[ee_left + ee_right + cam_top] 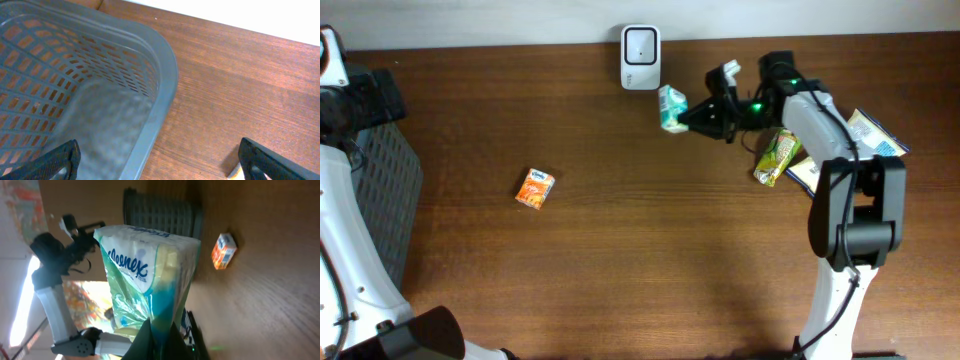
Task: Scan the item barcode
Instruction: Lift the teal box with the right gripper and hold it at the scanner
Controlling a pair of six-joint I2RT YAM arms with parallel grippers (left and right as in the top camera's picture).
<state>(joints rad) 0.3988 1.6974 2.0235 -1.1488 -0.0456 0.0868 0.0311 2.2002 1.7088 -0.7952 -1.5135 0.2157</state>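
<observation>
Kleenex tissue pack [150, 275] is where your attention belongs. Your right hand [695, 118] is closed tight on a thin fold at one end of its wrapper. The pack sticks out just beyond the fingertips and appears lifted off the surface [670, 250]. The white barcode scanner [640, 45] stands near, a little further ahead of the hand and slightly to one side.

The hold looks like the weak point. You have a soft wrapper pinched at one edge, so a quick wrist turn could let the pack swing, sag or slip out. You also cannot tell from these views where the barcode sits. The logo side faces the wrist camera, so the code may be turned away from the scanner window. If you push in too far, the pack or your fingers could nudge the scanner.

Nothing stands between the pack and the scanner. A yellow-green snack packet [777, 158] and a blue-and-white packet [875, 135] lie behind the hand, beside the arm. A small orange box [535, 187] lies well apart. Your left hand [160, 162] is fully open and empty, just above the rim of the grey basket [165, 75].
</observation>
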